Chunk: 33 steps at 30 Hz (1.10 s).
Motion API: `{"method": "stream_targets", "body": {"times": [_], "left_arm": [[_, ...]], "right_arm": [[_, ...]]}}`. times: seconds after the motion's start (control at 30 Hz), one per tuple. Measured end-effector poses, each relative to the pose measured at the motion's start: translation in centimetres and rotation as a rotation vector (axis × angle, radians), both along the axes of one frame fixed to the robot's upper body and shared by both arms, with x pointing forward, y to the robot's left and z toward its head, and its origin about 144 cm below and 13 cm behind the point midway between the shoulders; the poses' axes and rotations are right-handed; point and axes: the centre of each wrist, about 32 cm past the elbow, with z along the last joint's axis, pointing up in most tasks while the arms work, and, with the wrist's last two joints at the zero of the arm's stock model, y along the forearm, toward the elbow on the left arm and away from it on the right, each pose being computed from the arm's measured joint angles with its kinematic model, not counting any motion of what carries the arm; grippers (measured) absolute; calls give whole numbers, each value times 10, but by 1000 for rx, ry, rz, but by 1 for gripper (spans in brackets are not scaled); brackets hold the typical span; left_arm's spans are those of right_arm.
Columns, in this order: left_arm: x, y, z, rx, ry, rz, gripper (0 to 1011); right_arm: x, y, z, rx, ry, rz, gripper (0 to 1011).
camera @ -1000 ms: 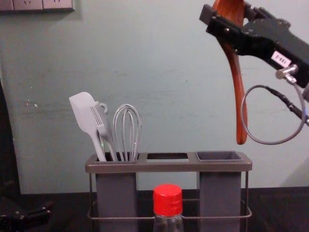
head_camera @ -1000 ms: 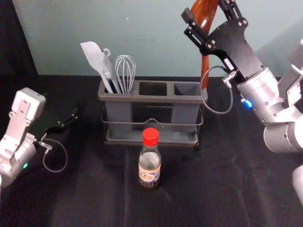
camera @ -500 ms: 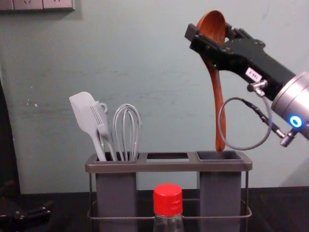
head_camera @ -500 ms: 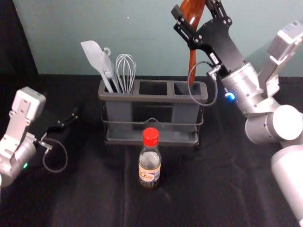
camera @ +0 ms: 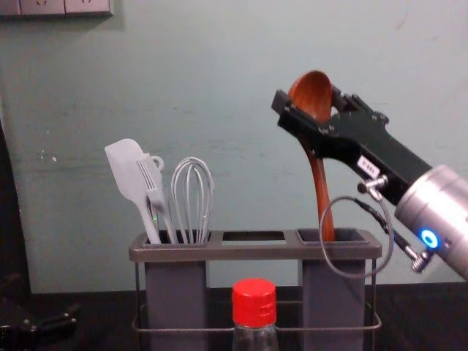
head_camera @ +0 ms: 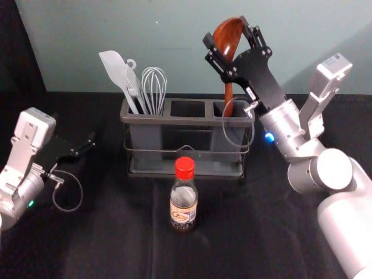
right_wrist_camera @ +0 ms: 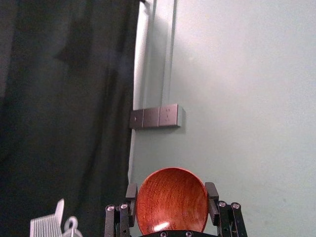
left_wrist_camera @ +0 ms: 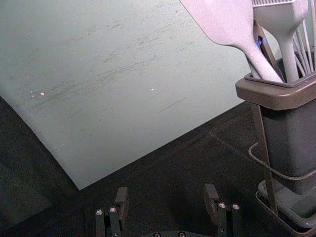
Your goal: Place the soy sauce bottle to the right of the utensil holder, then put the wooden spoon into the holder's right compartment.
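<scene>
Step in hand, as I judge it: spoon insertion. My right gripper (right_wrist_camera: pixel 171 192), above the holder's right end, is parted just to bowl width, its pads pressing both sides of the glossy red-brown wooden spoon (camera: pixel 313 95). The spoon hangs bowl up, handle down and slightly tilted, with its tip at the mouth of the grey plastic right compartment (camera: pixel 351 235), left of centre. Depth reads poorly here; the tip appears just inside the rim, though I can't be certain.

Procedure: bring the handle nearer vertical, lower straight and slowly, release only once the end seats. The smooth, rounded bowl could pivot between the pads if the tip catches. Watch the thin grey looped cable (camera: pixel 356 276) near the rim.

My left gripper (left_wrist_camera: pixel 166 192) idles at the head view's left, spread wide and empty.

Materials: grey utensil holder (head_camera: pixel 168 121), plastic frame with wire rail; clear, red-capped soy sauce bottle (head_camera: pixel 183 203), upright in front of it, not to its right, so that placement looks outstanding.
</scene>
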Motion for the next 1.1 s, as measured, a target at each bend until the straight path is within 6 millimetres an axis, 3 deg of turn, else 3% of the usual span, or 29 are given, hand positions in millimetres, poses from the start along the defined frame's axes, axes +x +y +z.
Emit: {"method": "stream_targets", "body": {"times": [0.4, 0.83, 1.1], "left_arm": [[0, 0, 0, 0, 0, 0, 1000], [0, 0, 0, 0, 0, 0, 1000], [0, 0, 0, 0, 0, 0, 1000]], "right_arm": [[-11, -5, -23, -16, 50, -9, 840], [-14, -6, -25, -32, 54, -2, 842], [-15, -7, -21, -27, 36, -12, 1003]]}}
